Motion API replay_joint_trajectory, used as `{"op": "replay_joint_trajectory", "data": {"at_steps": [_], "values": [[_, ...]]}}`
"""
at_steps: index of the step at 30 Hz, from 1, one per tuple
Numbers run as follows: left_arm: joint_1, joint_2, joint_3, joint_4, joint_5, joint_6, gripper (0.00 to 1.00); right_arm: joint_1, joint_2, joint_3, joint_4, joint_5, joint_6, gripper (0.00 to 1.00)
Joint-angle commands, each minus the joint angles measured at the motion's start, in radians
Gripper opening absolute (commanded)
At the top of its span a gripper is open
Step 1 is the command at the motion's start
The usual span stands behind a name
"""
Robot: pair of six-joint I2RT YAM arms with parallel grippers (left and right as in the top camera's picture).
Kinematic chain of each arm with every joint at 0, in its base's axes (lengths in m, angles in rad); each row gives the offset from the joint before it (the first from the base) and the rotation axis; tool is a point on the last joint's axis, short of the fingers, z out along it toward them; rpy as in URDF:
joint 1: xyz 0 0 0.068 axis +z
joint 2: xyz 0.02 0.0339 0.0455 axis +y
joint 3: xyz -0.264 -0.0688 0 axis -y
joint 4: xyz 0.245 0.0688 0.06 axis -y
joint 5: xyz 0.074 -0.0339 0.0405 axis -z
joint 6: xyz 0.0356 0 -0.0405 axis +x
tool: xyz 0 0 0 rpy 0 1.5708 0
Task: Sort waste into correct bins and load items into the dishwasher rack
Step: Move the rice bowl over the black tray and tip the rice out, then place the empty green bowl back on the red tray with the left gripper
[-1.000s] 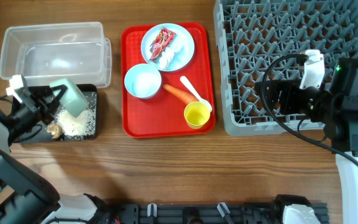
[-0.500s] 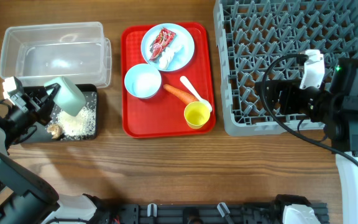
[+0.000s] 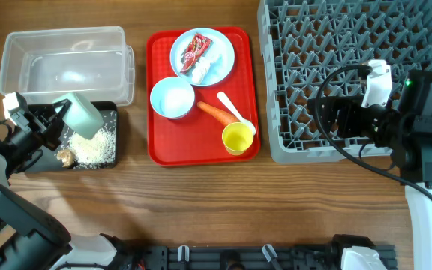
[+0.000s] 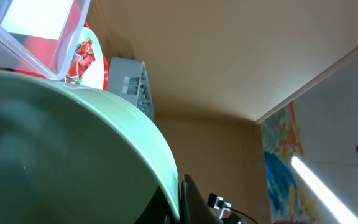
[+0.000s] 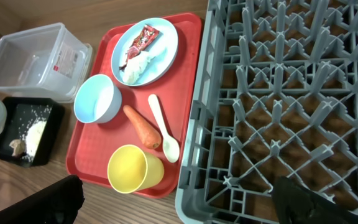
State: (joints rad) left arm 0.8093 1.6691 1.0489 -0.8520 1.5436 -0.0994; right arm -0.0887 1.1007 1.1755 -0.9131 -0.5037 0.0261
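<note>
Bowl [image 3: 83,116], pale green, sat tilted in my left claw [image 3: 58,112], which was clamped on it above the black tray [image 3: 109,113], where white rice grains [image 3: 96,150] and a brown scrap [image 3: 66,157] lay. My right claw [image 3: 334,118] stood spread wide over the near part of the grey rack [image 3: 336,45], holding nothing.

Bowls [image 3: 172,98] [image 3: 85,116] x2, bins [image 3: 66,71] [image 3: 109,112] x2
</note>
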Motion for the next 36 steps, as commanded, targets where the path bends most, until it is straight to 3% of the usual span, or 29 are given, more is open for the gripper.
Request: {"op": "replay_joint_trajectory", "data": {"at_steps": [1,8,15,22,25,29,32,36], "values": [[0.0,-0.003,0.016,-0.007,0.033,0.0,0.04,0.0,0.006,0.027,0.003,0.01,0.004,1.0],[-0.141,-0.134,0.02,0.031,-0.021,0.038,0.04,0.0,0.006,0.027,0.012,0.01,0.003,1.0],[-0.34,-0.319,0.031,0.087,-0.282,-0.047,0.04,0.0,0.006,0.027,0.009,0.01,0.003,1.0],[-0.756,-0.416,0.031,0.038,-0.829,-0.047,0.04,0.0,0.006,0.027,0.01,0.01,0.003,1.0],[-0.999,-0.38,0.031,0.006,-1.157,-0.048,0.04,0.0,0.006,0.027,0.01,0.01,0.003,1.0],[-1.257,-0.278,0.031,0.032,-1.464,-0.087,0.04,0.0,0.006,0.027,0.011,0.01,0.002,1.0],[-1.387,-0.172,0.031,0.069,-1.649,-0.138,0.04,0.0,0.006,0.027,0.011,0.01,0.001,1.0],[-1.464,-0.039,0.031,0.115,-1.725,-0.153,0.04,0.0,0.006,0.027,0.011,0.011,0.0,1.0]]}}
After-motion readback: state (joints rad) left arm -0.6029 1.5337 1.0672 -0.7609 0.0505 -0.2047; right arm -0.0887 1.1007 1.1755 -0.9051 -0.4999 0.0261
